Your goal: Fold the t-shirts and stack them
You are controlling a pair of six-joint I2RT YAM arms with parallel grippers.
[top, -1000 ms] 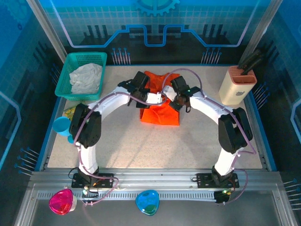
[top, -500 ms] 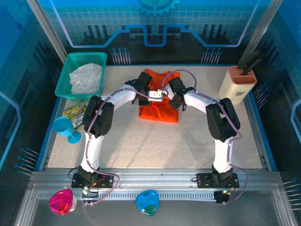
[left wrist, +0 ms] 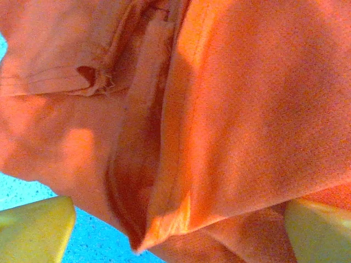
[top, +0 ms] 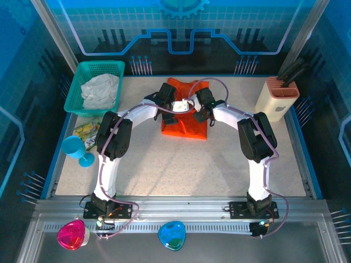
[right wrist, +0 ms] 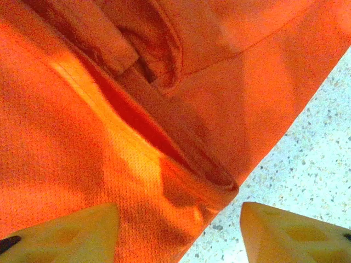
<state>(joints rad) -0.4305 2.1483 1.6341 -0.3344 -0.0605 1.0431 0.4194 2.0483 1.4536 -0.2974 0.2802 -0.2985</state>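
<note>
Well left of the orange t-shirt (top: 184, 127), the whitish-grey t-shirt (top: 101, 90) is lying bunched in the teal basket (top: 101, 68). Orange t-shirt is lying folded on the bench (top: 181, 164). Left jaws are hanging over its far-left part, standing wide open, gripping nothing. Right jaws are hanging over its far-right edge, also standing apart, fabric loose between the yellow fingertips (right wrist: 60, 230).

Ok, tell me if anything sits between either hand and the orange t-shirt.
Nothing visible does. The left hand and right hand are right at the orange t-shirt, fingers apart, with its fabric directly in front of them. The whitish-grey t-shirt lies off to the side in the teal basket.
</note>
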